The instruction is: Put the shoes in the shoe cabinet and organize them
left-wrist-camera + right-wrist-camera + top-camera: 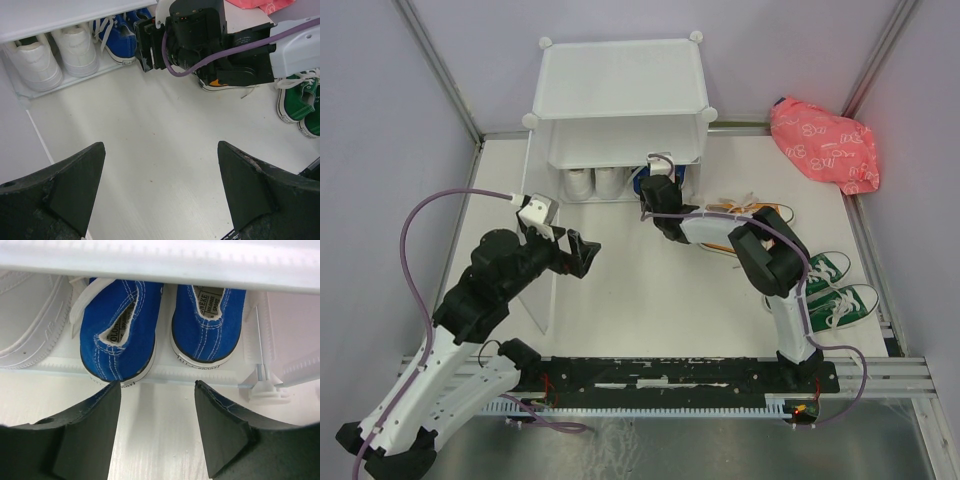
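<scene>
The white shoe cabinet (620,90) stands at the back with its hinged front panel (542,290) swung open to the left. On its bottom level stand a pair of white shoes (595,182) and a pair of blue shoes (122,325). My right gripper (157,390) is open and empty, just in front of the blue shoes' heels at the cabinet mouth (658,178). An orange pair (745,212) lies on the table, partly hidden by my right arm. A green pair (840,290) lies at the right. My left gripper (582,255) is open and empty over the table's middle.
A pink patterned bag (823,143) lies at the back right. The open front panel stands close beside my left arm. Metal rails run along the table's near edge (720,372). In the left wrist view the right arm's wrist (195,35) stands in front of the cabinet.
</scene>
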Motion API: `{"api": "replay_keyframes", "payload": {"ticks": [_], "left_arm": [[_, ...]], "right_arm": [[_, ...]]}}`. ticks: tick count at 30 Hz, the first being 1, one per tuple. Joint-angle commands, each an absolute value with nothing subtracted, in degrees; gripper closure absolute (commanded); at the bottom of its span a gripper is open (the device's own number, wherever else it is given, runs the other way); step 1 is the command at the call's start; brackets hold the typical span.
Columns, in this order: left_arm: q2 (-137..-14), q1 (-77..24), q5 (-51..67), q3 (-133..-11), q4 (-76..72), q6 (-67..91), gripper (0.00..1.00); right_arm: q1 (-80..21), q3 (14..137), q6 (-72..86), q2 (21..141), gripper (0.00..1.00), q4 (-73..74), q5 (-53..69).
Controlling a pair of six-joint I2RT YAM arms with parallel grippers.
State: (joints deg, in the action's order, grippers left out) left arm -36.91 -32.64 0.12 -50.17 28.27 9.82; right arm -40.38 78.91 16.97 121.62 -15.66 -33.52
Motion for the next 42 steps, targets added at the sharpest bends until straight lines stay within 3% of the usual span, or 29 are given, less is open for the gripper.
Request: {"api": "replay_keyframes", "payload": {"ticks": [1, 18, 24, 30, 36, 42], "left_arm": [[-35.83, -32.57, 0.19, -50.17, 27.18, 10.98, 0.01], [-36.14, -32.52, -0.09, -50.62, 27.53, 10.37, 0.01], [-36.34, -32.56, -0.08, -50.54, 27.53, 10.37, 0.01], [-36.31, -32.52, -0.48, -50.86, 27.56, 10.3, 0.01], [-37.12, -32.53, 0.04, -51.47, 27.25, 10.11, 0.01], [-36.91, -32.52, 1.05, -51.49, 26.61, 9.55, 0.01]], "right_arm": [[-40.17, 79.83, 18.27, 118.99, 0.34, -15.93, -33.66], [-37.95, 91.71, 19.56, 128.43, 0.37, -12.47, -36.91], [-37.83, 88.4, 20.75, 126.08, 0.36, -11.26, -34.33], [-40.5, 78.02, 22.38, 114.46, 0.3, -9.04, -34.12], [-42.63, 75.64, 33.24, 103.95, 0.14, 12.74, -38.27], [-42.3, 78.34, 49.86, 97.8, 0.1, 39.02, -42.01]]}}
